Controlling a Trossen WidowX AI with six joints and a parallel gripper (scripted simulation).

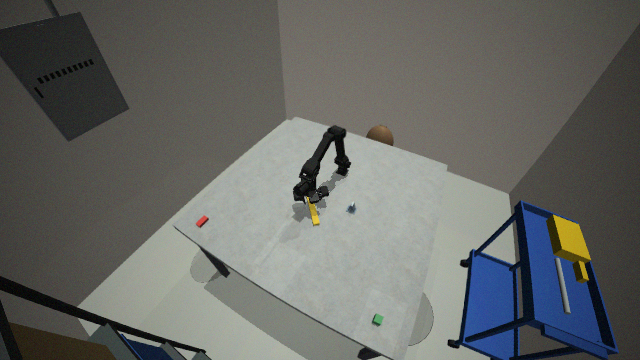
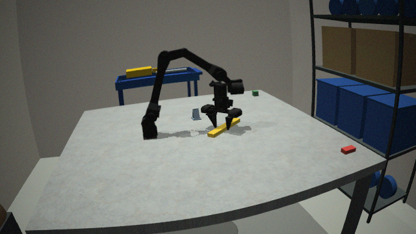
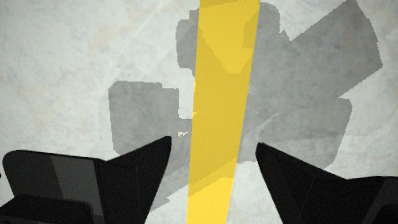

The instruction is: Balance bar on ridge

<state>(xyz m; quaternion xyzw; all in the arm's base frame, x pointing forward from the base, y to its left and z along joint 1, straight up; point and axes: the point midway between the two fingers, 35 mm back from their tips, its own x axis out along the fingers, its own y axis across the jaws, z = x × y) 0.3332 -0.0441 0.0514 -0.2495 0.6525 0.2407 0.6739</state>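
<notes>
The yellow bar (image 1: 314, 217) (image 2: 213, 133) (image 3: 224, 75) lies flat on the table. The small blue-grey ridge (image 1: 352, 208) (image 2: 195, 114) stands upright on the table, apart from the bar and nearer the cart side; it is out of the wrist view. My gripper (image 2: 221, 127) (image 3: 214, 145) is open and points down low over the bar. In the wrist view one finger is on each side of the bar, with a gap on both sides. Whether the fingertips reach down beside the bar or stay just above it is hard to tell.
A red block (image 1: 202, 221) (image 2: 348, 149) lies near one table corner, and a green block (image 1: 378, 319) (image 2: 255, 93) near another. A blue cart (image 1: 492, 285) (image 2: 143, 85) and a shelf rack (image 2: 354, 85) stand off the table.
</notes>
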